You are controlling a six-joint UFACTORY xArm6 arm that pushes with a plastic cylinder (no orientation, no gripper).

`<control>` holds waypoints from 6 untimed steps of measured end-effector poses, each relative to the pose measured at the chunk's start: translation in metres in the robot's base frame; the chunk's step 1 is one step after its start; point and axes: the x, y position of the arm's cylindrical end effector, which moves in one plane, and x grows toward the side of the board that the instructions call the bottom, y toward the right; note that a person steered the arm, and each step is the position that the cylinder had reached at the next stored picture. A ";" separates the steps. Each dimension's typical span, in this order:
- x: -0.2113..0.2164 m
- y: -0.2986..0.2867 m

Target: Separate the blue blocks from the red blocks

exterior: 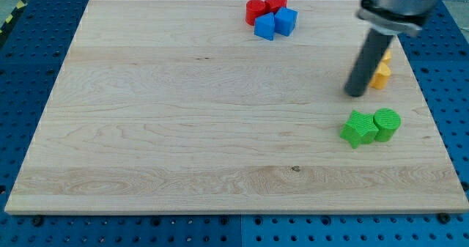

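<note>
Two red blocks sit at the view's top, a round one [254,11] and a star-like one [276,3]. Two blue blocks touch them just below: one [264,26] at the left and a cube-like one [286,20] at the right. All four form one tight cluster. My tip [356,94] rests on the board at the view's right, well below and to the right of the cluster, apart from it.
Yellow blocks [380,74] lie just right of the rod, partly hidden by it. A green star-like block [359,128] and a green cylinder [387,124] touch each other below my tip. The wooden board [183,115] lies on a blue pegboard.
</note>
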 end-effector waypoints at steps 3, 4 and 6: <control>-0.058 -0.096; -0.092 -0.016; -0.158 0.037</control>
